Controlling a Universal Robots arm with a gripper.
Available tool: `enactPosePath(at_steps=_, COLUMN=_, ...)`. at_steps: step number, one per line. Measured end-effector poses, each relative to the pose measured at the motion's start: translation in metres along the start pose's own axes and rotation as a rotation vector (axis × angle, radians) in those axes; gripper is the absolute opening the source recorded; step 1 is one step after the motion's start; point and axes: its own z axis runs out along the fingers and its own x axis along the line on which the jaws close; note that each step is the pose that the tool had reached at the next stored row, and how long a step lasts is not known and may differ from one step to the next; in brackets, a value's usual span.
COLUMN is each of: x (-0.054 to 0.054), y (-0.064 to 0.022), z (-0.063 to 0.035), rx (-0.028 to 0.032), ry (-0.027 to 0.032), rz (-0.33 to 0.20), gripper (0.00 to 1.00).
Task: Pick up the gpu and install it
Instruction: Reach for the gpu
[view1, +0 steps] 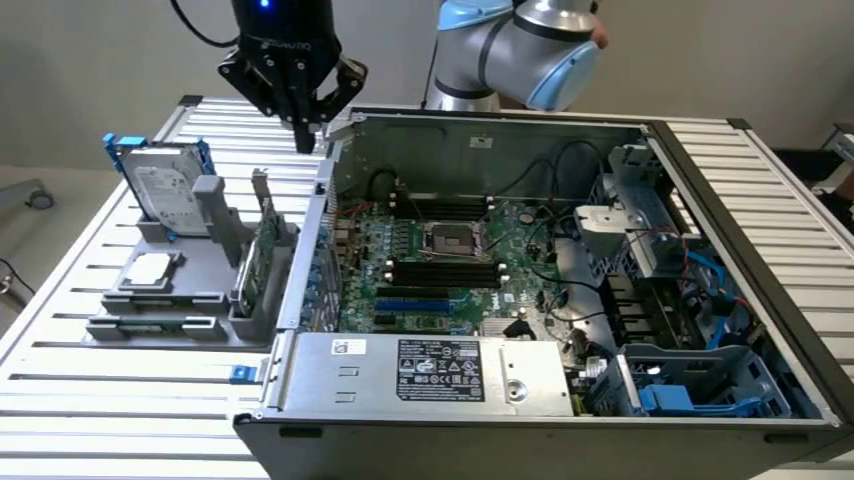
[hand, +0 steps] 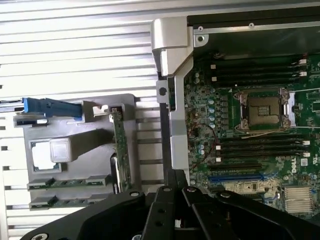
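Note:
The gpu (view1: 264, 245) stands on edge in a slot of the grey holder (view1: 160, 300), just outside the computer case's wall on the exterior view's left; its green board and silver bracket show. In the wrist view the gpu (hand: 121, 150) appears edge-on as a thin green strip. My black gripper (view1: 311, 135) hangs above the far corner of that wall, higher than the card and apart from it. Its fingers (hand: 167, 200) are shut together with nothing between them.
The open computer case (view1: 667, 130) lies flat with its motherboard (view1: 441, 250) exposed, a blue expansion slot (view1: 420, 300) near the silver power supply (view1: 427, 370). The holder also carries a hard drive in a blue frame (view1: 167, 185) and a small chip (view1: 150, 268). All rests on a slatted metal table (view1: 120, 400).

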Motion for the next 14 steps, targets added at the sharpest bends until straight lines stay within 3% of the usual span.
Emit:
enactPosePath(at_steps=9, x=0.041, y=-0.0039, z=0.0134, rx=0.0002, ry=0.0015, rz=0.0, gripper=0.11)
enactPosePath(at_steps=14, x=0.051, y=-0.0121, z=0.0169, rx=0.0002, ry=0.0015, rz=-0.002, gripper=0.11)
